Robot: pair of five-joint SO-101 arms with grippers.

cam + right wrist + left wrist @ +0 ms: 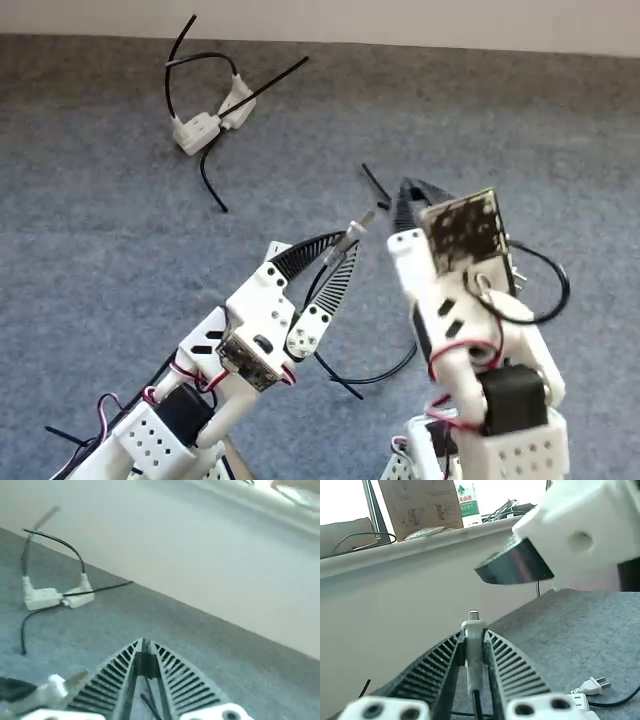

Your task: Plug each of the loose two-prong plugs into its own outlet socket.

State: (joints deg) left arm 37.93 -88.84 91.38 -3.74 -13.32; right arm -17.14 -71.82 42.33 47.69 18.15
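My left gripper is shut on a white plug, held above the carpet with its metal end pointing toward the other arm. Just to its right, my right gripper is shut on nothing; a thin black cord lies on the carpet past the fingertips. The held white plug also appears in the right wrist view. Another white two-prong plug lies loose on the carpet. At the far left a white plug and socket pair lies joined, with black cords.
Grey carpet covers the table up to a pale wall at the back. A black cord loops on the carpet between and in front of the arms. The right arm's white body looms close in the left wrist view.
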